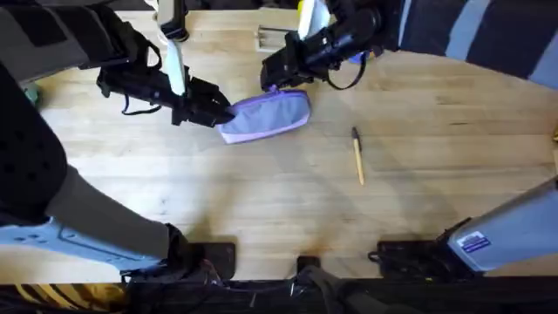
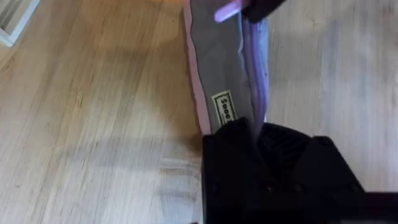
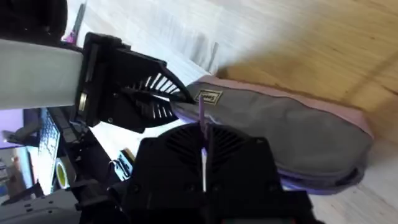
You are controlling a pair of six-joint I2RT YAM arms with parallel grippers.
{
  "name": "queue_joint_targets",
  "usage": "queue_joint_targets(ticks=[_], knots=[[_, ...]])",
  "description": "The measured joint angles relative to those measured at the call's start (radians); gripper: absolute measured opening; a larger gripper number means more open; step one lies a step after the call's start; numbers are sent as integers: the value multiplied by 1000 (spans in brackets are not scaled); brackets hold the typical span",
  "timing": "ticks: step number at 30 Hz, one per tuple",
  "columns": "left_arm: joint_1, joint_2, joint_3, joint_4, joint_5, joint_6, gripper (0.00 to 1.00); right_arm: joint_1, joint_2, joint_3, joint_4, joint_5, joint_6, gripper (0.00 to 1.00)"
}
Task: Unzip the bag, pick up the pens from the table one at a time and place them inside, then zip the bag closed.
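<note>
A: From overhead, where does the small lavender fabric pouch [image 1: 266, 116] lie?

B: On the light wooden plank tabletop [image 1: 261, 192], left of centre toward the far side; the left pincer [image 1: 222, 112] is pressed together on its left end, and the right pincer [image 1: 272, 80] meets its far top edge.

A: And the pen?

B: One thin tan pen with a black tip [image 1: 357, 155] lies alone to the pouch's right, well apart from it.

A: What do the wrist views add?

B: The left wrist view shows a small printed label [image 2: 226, 109] on the pouch's grey side, just beside the black fingers pinching that end; the right wrist view shows a thin lavender zip pull [image 3: 203, 118] running into the right pincer, which pinches it; cluttered shelving stands behind.
</note>
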Motion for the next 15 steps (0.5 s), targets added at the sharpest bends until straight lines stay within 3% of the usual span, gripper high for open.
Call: queue_joint_targets(ticks=[8,15], knots=[[5,0,0,-1,-3,0,42,151,12,0,120,121,98,30],[5,0,0,-13,-7,0,42,259,55,0,223,147,169,31]])
